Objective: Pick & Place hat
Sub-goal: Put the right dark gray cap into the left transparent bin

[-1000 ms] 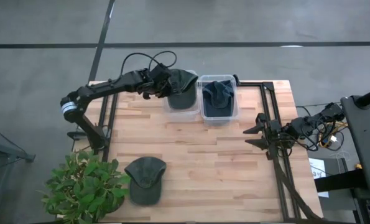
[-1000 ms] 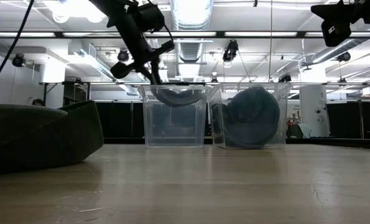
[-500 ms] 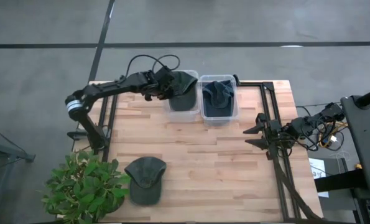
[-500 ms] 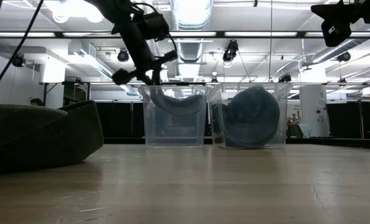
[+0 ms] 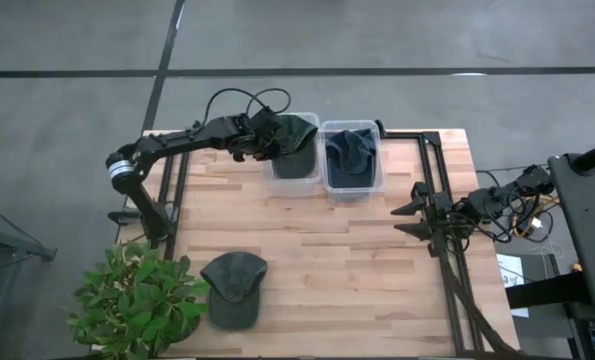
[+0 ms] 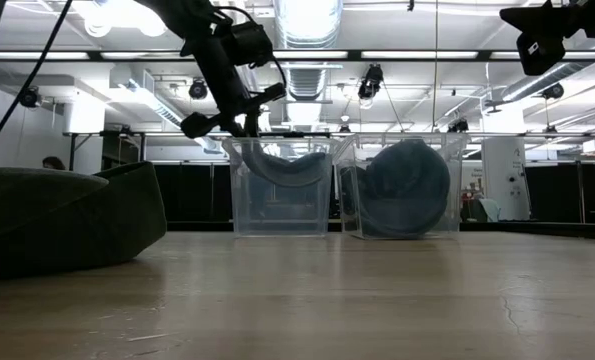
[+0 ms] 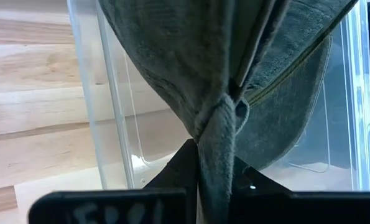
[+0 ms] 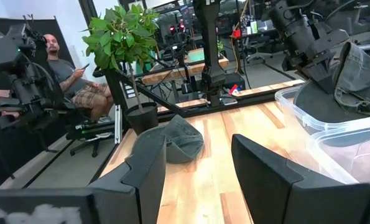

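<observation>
My left gripper (image 5: 262, 140) is at the table's far edge, shut on a dark green cap (image 5: 293, 138) that hangs into the left clear bin (image 5: 295, 172); in the left wrist view the cap (image 7: 234, 74) fills the bin's opening. The low view shows the cap (image 6: 282, 165) sagging inside the bin. A blue cap (image 5: 350, 153) sits in the right clear bin (image 5: 352, 190). Another green cap (image 5: 233, 287) lies flat near the table's near-left corner. My right gripper (image 5: 409, 220) waits open at the table's right edge. My left gripper pinches a bunched fold of the green cap's fabric (image 7: 217, 134) between its two fingers, coming steeply down from the table's left. The cap hangs beyond and below the fingers over the bin's left wall, its crown drooping inside the bin.
A potted plant (image 5: 137, 300) stands at the near-left corner beside the lying cap. A black metal frame (image 5: 442, 200) runs along the table's right side. A person (image 8: 73, 68) sits in the room beyond the table. Bare wood spans the table's middle.
My left gripper has moved a little down, lowering the green cap at the left bin; the cap has sunk lower inside the bin. The gripper has stayed shut on it.
</observation>
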Available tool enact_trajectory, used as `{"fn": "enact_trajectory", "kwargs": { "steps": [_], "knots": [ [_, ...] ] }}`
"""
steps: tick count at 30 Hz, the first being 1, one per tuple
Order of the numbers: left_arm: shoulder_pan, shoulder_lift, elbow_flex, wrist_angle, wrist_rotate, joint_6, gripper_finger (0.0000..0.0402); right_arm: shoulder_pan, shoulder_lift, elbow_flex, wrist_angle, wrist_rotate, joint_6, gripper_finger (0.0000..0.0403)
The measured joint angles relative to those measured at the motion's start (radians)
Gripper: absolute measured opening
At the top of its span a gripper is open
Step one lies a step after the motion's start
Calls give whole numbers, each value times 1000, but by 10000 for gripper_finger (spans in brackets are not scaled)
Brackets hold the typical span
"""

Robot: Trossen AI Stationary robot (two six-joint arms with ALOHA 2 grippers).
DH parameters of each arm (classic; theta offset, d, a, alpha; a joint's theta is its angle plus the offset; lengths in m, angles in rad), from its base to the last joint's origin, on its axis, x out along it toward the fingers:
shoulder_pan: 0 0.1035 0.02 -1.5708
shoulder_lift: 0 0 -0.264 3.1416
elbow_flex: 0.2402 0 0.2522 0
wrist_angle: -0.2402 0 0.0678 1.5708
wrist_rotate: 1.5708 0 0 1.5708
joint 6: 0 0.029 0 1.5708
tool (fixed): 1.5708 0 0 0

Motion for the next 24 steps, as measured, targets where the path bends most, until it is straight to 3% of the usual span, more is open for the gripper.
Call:
{"fn": "enact_trajectory", "kwargs": {
  "steps": [6, 24],
  "knots": [
    [-1, 0, 0, -38, -48, -33, 28, 0, 0, 0, 0, 0, 0, 178],
    [-3, 0, 0, 11, -47, -33, 28, 0, 0, 0, 2, 0, 1, 178]
  ]
}}
